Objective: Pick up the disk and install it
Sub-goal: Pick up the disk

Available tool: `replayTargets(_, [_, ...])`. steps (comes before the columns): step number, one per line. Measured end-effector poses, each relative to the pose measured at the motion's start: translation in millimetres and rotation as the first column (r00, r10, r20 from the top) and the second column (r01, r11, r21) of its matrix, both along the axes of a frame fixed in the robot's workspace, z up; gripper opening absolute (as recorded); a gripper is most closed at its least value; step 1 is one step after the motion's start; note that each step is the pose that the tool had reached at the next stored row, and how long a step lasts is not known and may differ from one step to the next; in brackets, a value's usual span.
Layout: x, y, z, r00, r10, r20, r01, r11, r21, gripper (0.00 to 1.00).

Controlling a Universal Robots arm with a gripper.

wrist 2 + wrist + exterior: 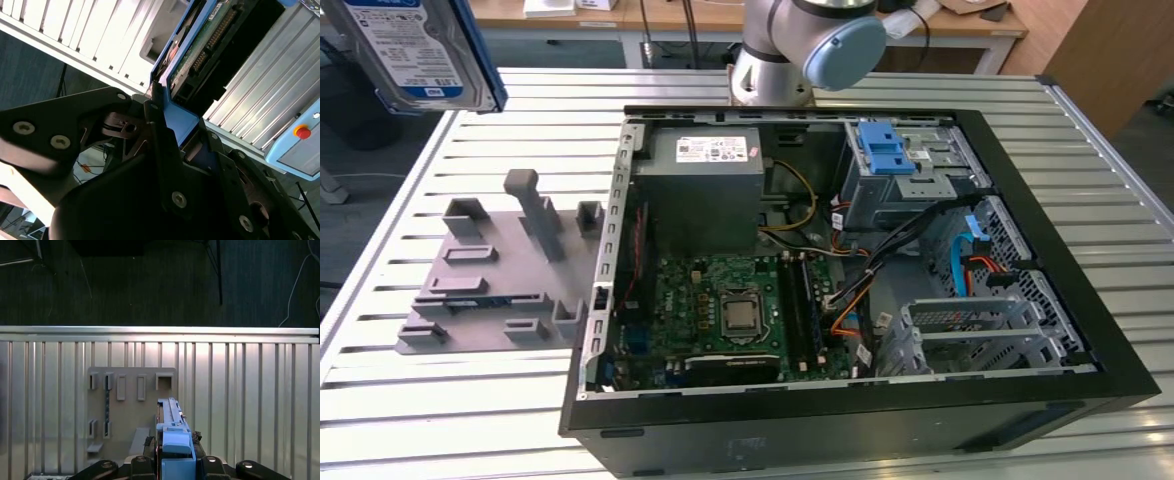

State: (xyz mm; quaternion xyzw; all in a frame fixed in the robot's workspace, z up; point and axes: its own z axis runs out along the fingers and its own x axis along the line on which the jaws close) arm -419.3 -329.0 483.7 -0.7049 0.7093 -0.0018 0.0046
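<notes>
I have the disk (pixel 420 50) clamped edge-on in the gripper (pixel 175 461), held clear above the grey fixture (pixel 125 410); pickup looks done, and I judge installing calls for squaring it to the drive cage (pixel 907 170)

Cables (pixel 903 240) across case (pixel 787 440) (disk (pixel 420 50) aloft)

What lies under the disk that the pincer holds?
In the first wrist view, the grey slotted fixture plate lies below the disk, on the ribbed metal table. The disk and the pincer, shut on it, hide part of the plate.
</notes>
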Motion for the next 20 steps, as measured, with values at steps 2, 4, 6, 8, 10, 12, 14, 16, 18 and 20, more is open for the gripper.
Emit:
replayTargets(2, [2.1,0.0,0.0,1.0000,0.000,0.0000,0.000,1.0000,0.0000,0.36])
replayTargets(4, [4.6,0.0,0.0,1.0000,0.000,0.0000,0.000,1.0000,0.0000,0.36])
replayTargets(6, [6.9,0.0,0.0,1.0000,0.000,-0.0002,0.000,1.0000,0.0000,0.36])
replayTargets(8, [9.0,0.0,0.0,1.0000,0.000,-0.0001,0.000,1.0000,0.0000,0.36])
replayTargets(10, [11.1,0.0,0.0,1.0000,0.000,-0.0002,0.000,1.0000,0.0000,0.36])
replayTargets(12, [13.2,-0.1,0.0,1.0000,0.000,-0.0003,0.000,1.0000,0.0000,0.36])
replayTargets(14, [15.3,-0.3,0.0,1.0000,0.000,-0.0004,0.000,1.0000,0.0000,0.36])
replayTargets(16, [17.3,-0.6,0.0,1.0000,0.000,-0.0004,0.000,1.0000,0.0000,0.36])
replayTargets(18, [19.2,-1.2,0.0,1.0000,0.000,-0.0005,0.000,1.0000,0.0000,0.36])
replayTargets(20, [20.5,-2.3,-0.1,1.0000,0.000,-0.0004,0.000,1.0000,0.0001,0.36])
